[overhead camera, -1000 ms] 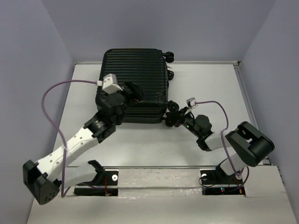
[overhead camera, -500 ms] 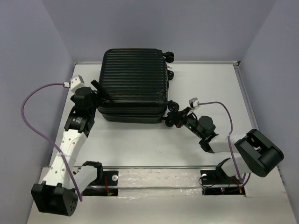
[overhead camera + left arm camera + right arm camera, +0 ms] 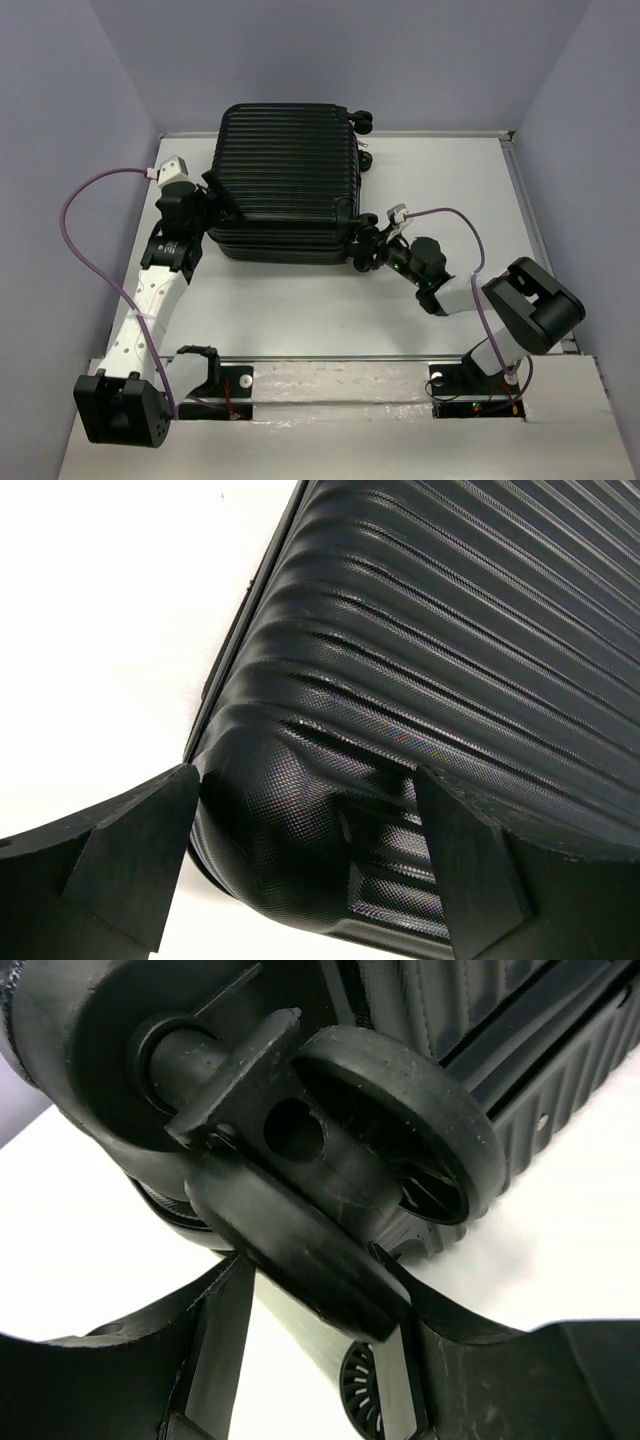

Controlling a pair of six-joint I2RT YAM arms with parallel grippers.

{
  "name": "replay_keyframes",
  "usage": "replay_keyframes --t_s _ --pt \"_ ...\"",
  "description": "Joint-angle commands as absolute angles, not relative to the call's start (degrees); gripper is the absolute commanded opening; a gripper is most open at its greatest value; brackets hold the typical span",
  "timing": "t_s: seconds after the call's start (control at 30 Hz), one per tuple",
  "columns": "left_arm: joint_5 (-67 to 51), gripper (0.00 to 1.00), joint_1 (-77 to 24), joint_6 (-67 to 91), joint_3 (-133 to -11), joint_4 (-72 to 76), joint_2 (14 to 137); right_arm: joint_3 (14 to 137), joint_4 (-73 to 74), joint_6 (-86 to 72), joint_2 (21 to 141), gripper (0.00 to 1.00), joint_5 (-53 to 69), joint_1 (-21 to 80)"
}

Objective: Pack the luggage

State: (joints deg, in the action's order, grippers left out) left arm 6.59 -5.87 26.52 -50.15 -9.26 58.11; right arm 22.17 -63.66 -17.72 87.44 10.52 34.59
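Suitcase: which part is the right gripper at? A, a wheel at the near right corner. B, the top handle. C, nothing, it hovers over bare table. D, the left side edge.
A: the right wrist view shows a wheel sitting inside the right gripper.

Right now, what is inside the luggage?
Nothing inside can be seen. The luggage lies on the white table with its ribbed shell closed over the interior, so any contents are covered.
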Motion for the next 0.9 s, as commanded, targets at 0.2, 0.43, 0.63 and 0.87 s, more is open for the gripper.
replay_keyframes --t_s 0.2,0.43,0.63,0.87 --pt "5.80 0.99 -2.64 23.73 -52.47 -7.12 57.83 26.54 -66.71 -16.35 89.30 0.51 10.98 35.24" --pt "6.86 0.99 1.49 22.68 -54.58 -7.64 57.21 23.03 -67.76 -18.28 88.86 0.56 11.87 35.24" --pt "-4.37 0.99 1.67 19.87 -55.98 -7.47 63.97 22.68 -66.10 -18.20 87.81 0.56 10.55 35.24" --pt "-13.70 0.99 1.67 20.21 -55.72 -4.40 66.88 25.57 -60.83 -16.00 87.18 0.55 12.91 35.24"
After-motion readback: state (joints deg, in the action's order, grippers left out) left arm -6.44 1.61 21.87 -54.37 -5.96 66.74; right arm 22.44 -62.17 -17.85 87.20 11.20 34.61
